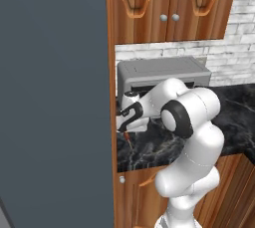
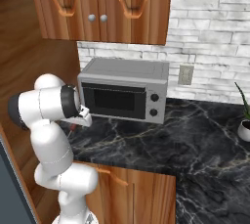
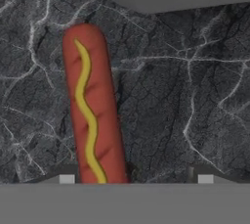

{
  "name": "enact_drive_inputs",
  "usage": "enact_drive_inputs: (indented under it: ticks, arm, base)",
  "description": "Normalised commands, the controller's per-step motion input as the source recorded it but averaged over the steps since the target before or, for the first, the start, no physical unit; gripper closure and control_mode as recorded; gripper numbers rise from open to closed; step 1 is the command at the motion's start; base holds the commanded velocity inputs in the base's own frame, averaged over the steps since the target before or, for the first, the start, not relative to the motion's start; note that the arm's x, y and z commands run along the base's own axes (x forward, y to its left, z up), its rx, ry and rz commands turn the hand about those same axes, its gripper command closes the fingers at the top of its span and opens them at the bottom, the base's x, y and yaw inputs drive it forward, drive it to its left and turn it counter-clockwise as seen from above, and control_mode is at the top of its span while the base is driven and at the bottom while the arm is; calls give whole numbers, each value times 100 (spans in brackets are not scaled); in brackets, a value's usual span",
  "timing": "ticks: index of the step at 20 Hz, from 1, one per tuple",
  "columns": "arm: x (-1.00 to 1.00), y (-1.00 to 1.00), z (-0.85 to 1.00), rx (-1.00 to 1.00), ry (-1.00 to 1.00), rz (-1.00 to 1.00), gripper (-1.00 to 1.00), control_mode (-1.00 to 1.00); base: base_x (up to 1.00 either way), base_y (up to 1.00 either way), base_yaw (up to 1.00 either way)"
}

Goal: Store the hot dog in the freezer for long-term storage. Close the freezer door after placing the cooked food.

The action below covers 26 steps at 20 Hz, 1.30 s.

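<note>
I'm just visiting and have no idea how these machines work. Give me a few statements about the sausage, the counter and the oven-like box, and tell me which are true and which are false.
1. The reddish-brown hot dog has a wavy yellow stripe along its top. True.
2. The hot dog lies on a pale wooden board. False: it lies on the black marbled stone counter.
3. The grey microwave with a dark window stands on the counter under brown wooden wall cabinets. True.
4. The microwave's door hangs wide open. False: it is closed.
5. The robot's two-finger gripper is down close over the hot dog. True.
</note>
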Motion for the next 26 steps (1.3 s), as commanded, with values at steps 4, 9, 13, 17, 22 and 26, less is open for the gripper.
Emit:
enact_drive_inputs:
  ticks: [4,9,13,17,22,26]
  arm:
    - [0,0,-13,0,0,0,100,-100]
    - [0,0,-4,0,0,0,100,-100]
    - [-9,1,3,0,0,0,100,-100]
    - [-37,5,33,0,0,0,100,-100]
    - [-51,0,59,0,0,0,100,-100]
    - [-40,0,96,1,0,0,100,-100]
  base:
    - [0,0,0]
    - [0,0,0]
    - [0,0,0]
    - [0,0,0]
    - [0,0,0]
    - [0,0,0]
